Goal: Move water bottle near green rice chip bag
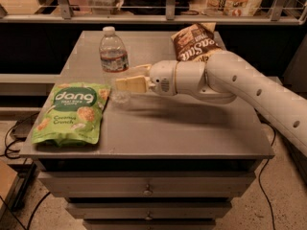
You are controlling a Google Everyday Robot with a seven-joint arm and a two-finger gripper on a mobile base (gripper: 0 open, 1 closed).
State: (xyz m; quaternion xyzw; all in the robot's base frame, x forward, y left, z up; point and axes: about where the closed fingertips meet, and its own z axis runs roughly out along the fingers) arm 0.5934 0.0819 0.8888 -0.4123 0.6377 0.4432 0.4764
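Where the grey metal surface [192, 128] ends at its near edge, a front w/ drawers [146, 190] drops below it, and dark cables [10, 135] lie on the floor at the left. Nearest on top, at the front-left corner, lies the flat bright green rice chip bag [72, 111] w/ white "dang" lettering, face up. Just behind its upper right corner stands the small clear plastic water bottle [113, 56], upright, white cap on top, dark label band round the body. Its base is just beside the bag's corner, tho I can't tell whether it rests on the surface or hangs a little above. The tool [123, 76] sits mid-surface, pointing left, its cream fingers [132, 84] clamped on the bottle's lower half, one in front, one behind. The white jointed arm [240, 85] runs off to the right edge. Further back, partly behind the arm, is a brown-and-cream crinkled chip bag [192, 40]. Beyond the surface: a metal rail [168, 18] w/ blurred items behind
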